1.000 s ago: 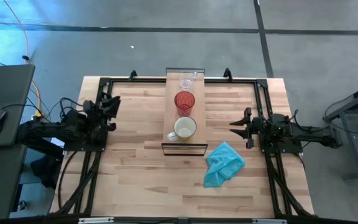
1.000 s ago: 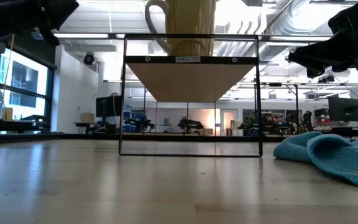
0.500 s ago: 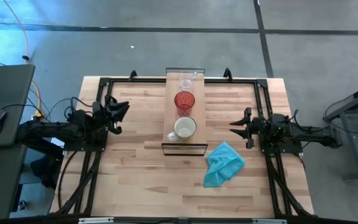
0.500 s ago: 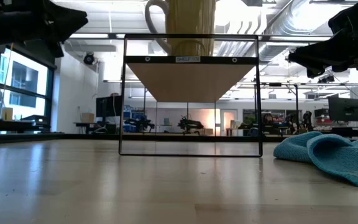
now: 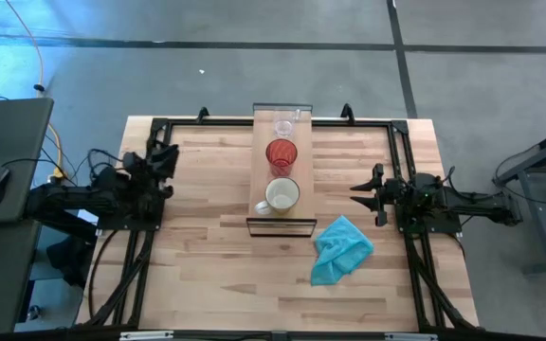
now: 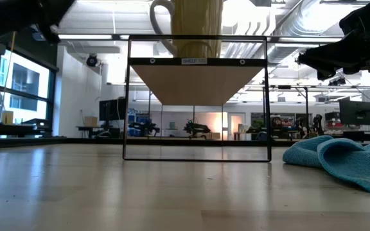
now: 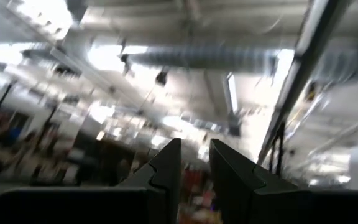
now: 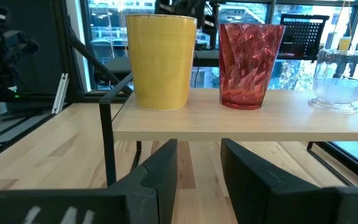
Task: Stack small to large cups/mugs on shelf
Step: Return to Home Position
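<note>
Shelf (image 5: pixel 301 180) holds your 3 in row: clear glass (image 5: pixel 283 126), red cup (image 5: pixel 282 153), mug (image 5: pixel 282 194). Left gripper (image 7: pixel 194 146), right gripper (image 8: pixel 199 146) flank it, slightly spread, empty.

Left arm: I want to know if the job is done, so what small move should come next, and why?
Probably just fold the left pincer down to rest by the table's left edge: the clear glass, red cup and mug all stand on the shelf, and it holds nothing. The right pincer waits at the right.

The mug (image 6: pixel 196 22) is cut off at the low view's top (hiding the red cup (image 5: pixel 282 152)).
</note>
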You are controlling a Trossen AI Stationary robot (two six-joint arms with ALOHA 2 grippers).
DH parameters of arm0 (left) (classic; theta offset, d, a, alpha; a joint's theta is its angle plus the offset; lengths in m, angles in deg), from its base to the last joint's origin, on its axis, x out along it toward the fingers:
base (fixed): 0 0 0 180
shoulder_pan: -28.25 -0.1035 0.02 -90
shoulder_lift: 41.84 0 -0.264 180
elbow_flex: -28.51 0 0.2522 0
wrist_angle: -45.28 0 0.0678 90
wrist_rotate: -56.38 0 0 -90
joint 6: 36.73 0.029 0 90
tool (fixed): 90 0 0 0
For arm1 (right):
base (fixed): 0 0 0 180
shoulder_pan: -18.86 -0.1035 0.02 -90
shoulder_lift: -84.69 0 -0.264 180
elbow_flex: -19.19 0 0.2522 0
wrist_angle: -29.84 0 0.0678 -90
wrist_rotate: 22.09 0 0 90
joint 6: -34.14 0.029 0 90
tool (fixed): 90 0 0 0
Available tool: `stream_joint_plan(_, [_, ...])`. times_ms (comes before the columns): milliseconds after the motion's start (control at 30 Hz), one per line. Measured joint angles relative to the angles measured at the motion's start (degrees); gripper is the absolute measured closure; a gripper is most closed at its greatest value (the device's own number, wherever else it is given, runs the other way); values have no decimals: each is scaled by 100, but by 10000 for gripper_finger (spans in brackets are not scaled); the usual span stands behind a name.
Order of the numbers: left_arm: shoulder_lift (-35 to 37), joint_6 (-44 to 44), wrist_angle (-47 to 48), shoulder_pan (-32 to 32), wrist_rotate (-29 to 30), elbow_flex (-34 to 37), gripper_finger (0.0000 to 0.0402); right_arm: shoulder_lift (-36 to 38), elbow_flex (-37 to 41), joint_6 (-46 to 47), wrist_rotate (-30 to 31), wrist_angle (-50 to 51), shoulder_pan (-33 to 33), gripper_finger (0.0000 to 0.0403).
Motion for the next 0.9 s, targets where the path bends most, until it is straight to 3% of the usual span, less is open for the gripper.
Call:
stream_joint_plan(167, [87,264,-731,1,-379,0,328,0,0,-2,0,0,1,287])
stream_joint_plan(533, [1174,276,-140,2,-1081,0,328,0,0,-50,0,2,1,287])
stream_joint_plan(900, [1178,246,474,0,-1401,4,328,-44,0,-50,9,7,1,287])
